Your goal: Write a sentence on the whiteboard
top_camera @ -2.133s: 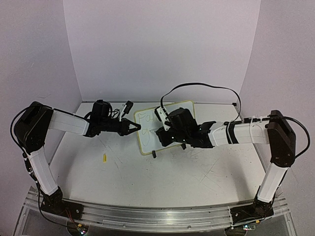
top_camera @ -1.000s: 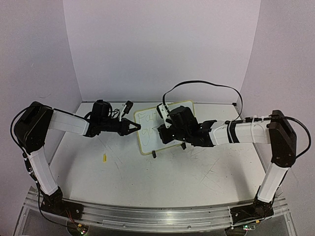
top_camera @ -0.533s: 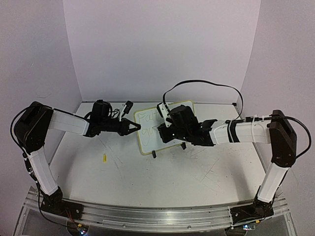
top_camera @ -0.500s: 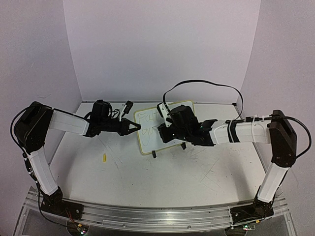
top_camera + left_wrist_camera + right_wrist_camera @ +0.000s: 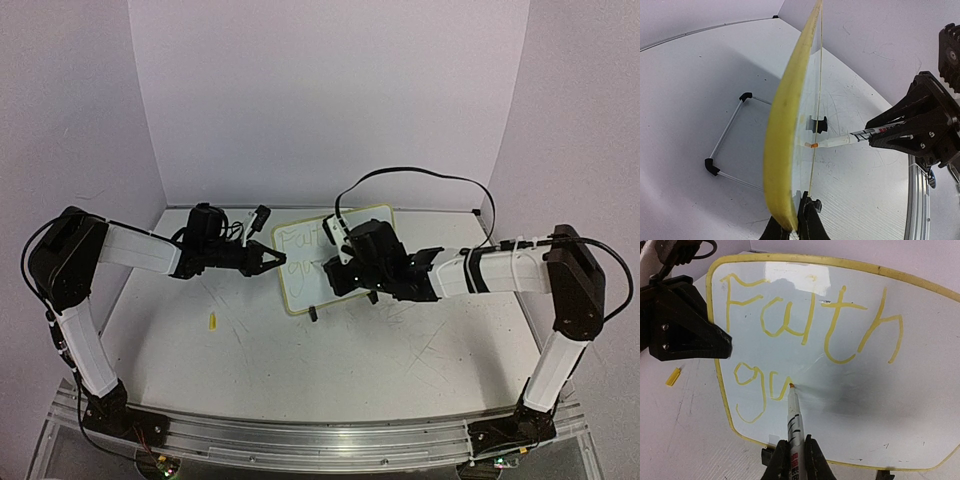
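Only the right wrist view read "Faith gu"; right end effector (image 5: 794, 447) gripped the marker (image 5: 794, 417), left end effector (image 5: 792, 215) pinched the whiteboard (image 5: 785, 125).

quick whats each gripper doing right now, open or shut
Left gripper: closed on the whiteboard, clamping its yellow rim.
Right gripper: closed on the marker, tip against the board.

The whiteboard (image 5: 855, 410) carries yellow handwriting: "Faith" on the upper line and "gu" below it at the left. The marker (image 5: 795, 426) has small print on its barrel, too fine to read.
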You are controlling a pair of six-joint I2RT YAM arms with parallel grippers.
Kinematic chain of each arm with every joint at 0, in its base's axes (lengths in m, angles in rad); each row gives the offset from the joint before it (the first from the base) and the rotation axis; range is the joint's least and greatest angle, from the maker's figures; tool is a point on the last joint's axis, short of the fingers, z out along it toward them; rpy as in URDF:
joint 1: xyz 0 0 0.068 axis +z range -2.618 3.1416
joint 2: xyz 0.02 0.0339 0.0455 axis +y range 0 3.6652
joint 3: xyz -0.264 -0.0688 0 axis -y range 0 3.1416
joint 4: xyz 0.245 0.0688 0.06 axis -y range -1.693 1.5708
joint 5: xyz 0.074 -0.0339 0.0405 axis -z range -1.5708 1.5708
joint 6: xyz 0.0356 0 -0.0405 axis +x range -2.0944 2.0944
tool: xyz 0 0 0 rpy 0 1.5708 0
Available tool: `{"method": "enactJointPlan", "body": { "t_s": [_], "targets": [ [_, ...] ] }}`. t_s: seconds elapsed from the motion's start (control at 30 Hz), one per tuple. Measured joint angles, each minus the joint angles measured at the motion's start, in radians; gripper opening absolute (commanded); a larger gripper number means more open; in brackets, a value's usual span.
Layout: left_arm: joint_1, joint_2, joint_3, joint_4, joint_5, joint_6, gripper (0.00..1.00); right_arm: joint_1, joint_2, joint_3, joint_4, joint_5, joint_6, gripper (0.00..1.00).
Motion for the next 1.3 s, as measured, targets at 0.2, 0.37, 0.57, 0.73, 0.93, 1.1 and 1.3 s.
{"method": "enactJointPlan", "body": {
  "t_s": [0.2, 0.37, 0.57, 0.73, 0.93, 1.1, 1.3],
  "targets": [
    [0.0, 0.0, 0.0, 0.0, 0.0, 0.0, 0.0, -0.001, 0.0, -0.012, 0.001, -0.007, 0.004, 0.0],
    [0.0, 0.0, 0.0, 0.0, 0.001, 0.0, 0.0, -0.001, 0.0, -0.022, -0.008, -0.013, 0.008, 0.0],
    [0.0, 0.0, 0.0, 0.0, 0.005, 0.002, 0.0, -0.002, -0.02, -0.038, -0.015, -0.01, 0.007, 0.0],
    [0.0, 0.0, 0.0, 0.0, 0.008, 0.004, 0.0, -0.01, -0.093, -0.045, -0.014, -0.021, 0.007, 0.0],
    [0.0, 0.0, 0.0, 0.0, 0.008, 0.004, 0.0, -0.027, -0.108, -0.003, 0.004, -0.029, 0.007, 0.0],
    [0.0, 0.0, 0.0, 0.0, 0.008, 0.004, 0.0, -0.033, -0.074, 0.027, 0.004, -0.034, 0.003, 0.0],
    [-0.001, 0.0, 0.0, 0.0, 0.008, 0.005, 0.0, -0.035, -0.037, 0.038, 0.003, -0.061, 0.003, 0.0]
  ]
}}
